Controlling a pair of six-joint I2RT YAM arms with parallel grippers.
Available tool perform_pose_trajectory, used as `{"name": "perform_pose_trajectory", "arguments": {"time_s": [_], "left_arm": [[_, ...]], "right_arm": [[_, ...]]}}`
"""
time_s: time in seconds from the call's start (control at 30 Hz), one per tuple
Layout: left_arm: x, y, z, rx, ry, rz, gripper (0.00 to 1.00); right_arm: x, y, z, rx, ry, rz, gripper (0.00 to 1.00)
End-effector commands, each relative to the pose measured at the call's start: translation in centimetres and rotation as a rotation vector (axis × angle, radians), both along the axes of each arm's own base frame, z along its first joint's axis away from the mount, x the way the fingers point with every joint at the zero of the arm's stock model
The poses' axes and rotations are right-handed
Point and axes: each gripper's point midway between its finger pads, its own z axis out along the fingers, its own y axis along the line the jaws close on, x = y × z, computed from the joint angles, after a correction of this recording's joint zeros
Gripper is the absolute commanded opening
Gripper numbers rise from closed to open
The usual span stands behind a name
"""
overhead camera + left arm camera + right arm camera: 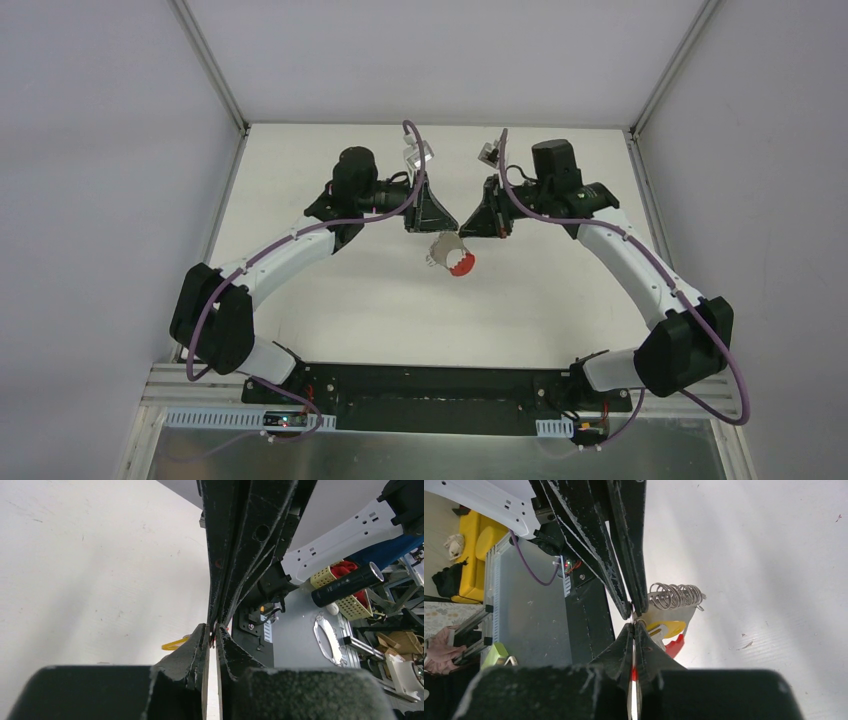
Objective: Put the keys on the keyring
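The keys [449, 256] hang in the air as a small grey bunch with a red curved band [463, 266], just under the spot where both grippers meet above the table's middle. My left gripper [447, 222] and right gripper [466, 226] point at each other, tip to tip. In the right wrist view, a row of looped thin wire rings [675, 595], a yellow piece [670, 628] and the red band [676, 645] sit right beside the shut right gripper [634, 626]. The left gripper [214, 631] is opening, its jaws almost together. I cannot make out a separate keyring.
The white table [330, 300] is boxed in by grey walls with metal corner posts [212, 70]. The arms' black base plate [430, 385] runs along the near edge. Purple cables [408, 135] loop over both wrists.
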Motion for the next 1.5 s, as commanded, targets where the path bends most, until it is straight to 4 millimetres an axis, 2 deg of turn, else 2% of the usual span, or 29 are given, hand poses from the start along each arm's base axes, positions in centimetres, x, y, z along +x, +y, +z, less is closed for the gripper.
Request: {"name": "perform_pose_trajectory", "arguments": {"time_s": [0.0, 0.13, 0.33, 0.67, 1.17, 1.47], "left_arm": [[0.3, 0.3, 0.2, 0.026, -0.058, -0.027, 0.12], [0.0, 0.5, -0.1, 0.048, -0.088, -0.033, 0.2], [-0.2, 1.2, -0.6, 0.08, -0.165, -0.02, 0.31], [0.2, 1.8, -1.3, 0.139, -0.219, 0.005, 0.39], [-0.5, 1.7, -1.9, 0.139, -0.258, -0.034, 0.41], [-0.8, 1.2, -1.5, 0.123, -0.254, -0.058, 0.35]], "right_arm": [[-0.4, 0.2, 0.3, -0.022, -0.106, 0.018, 0.0], [-0.5, 0.7, -0.7, -0.064, -0.111, 0.024, 0.0], [-0.6, 1.1, -1.1, -0.095, -0.125, 0.031, 0.0], [-0.4, 1.6, -1.6, -0.152, -0.135, 0.034, 0.0], [-0.8, 2.0, -1.4, -0.139, -0.109, 0.065, 0.0], [-0.9, 2.0, -1.8, -0.14, -0.097, 0.079, 0.0]]}}
